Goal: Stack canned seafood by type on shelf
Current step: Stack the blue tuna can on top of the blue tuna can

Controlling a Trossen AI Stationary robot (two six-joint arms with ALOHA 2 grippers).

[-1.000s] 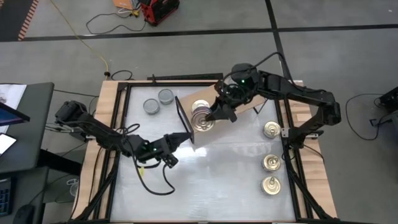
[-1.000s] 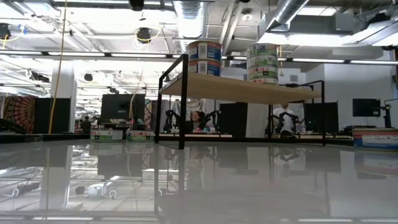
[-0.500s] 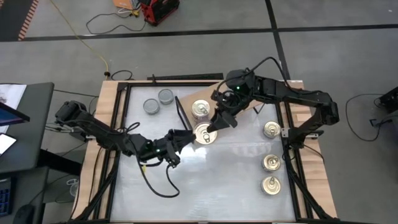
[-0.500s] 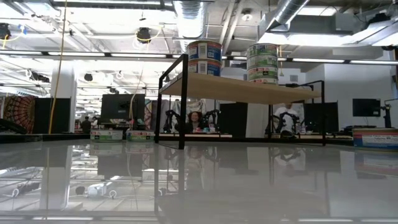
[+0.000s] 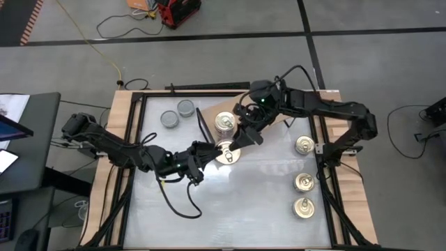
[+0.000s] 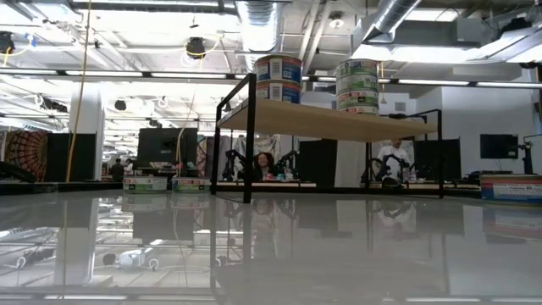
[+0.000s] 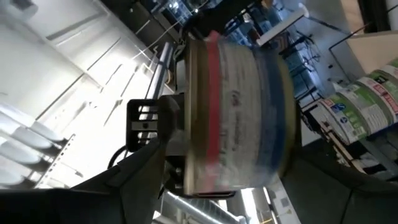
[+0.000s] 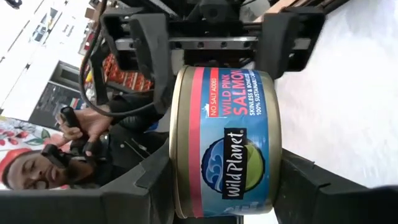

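A tin (image 8: 227,143) with a blue and red salmon label and a gold lid (image 5: 224,155) hangs in the air over the table's middle, just in front of the shelf (image 5: 289,123). My right gripper (image 5: 234,145) is shut on it. My left gripper (image 5: 212,149) is open and comes at the same tin from the left. Its fingers (image 8: 149,62) stand over the lid and under the base. Two tin stacks (image 6: 279,78) (image 6: 356,85) rest on their bases on the shelf board (image 6: 322,119). My right gripper pinches the tin between its two fingers (image 8: 137,193), one on the lid (image 8: 176,186) and one under the base (image 8: 278,186). It comes about level from the table's far right with its wrist rolled. The tin is lifted clear, lid up. Whether my left gripper touches the tin (image 7: 239,118), I cannot tell.
Two grey-topped tins (image 5: 169,119) (image 5: 186,107) stand on the table at the far left. Three gold-lidded tins (image 5: 304,145) (image 5: 304,183) (image 5: 303,206) stand along the right side. The near half of the white tabletop (image 5: 230,209) is bare but for two of the gold-lidded tins.
My right gripper has carried the tin away from the shelf toward the table's near edge and a little down. My left gripper has risen and gone right toward the tin with its wrist rolling. Its fingers now stand on either side of the tin.
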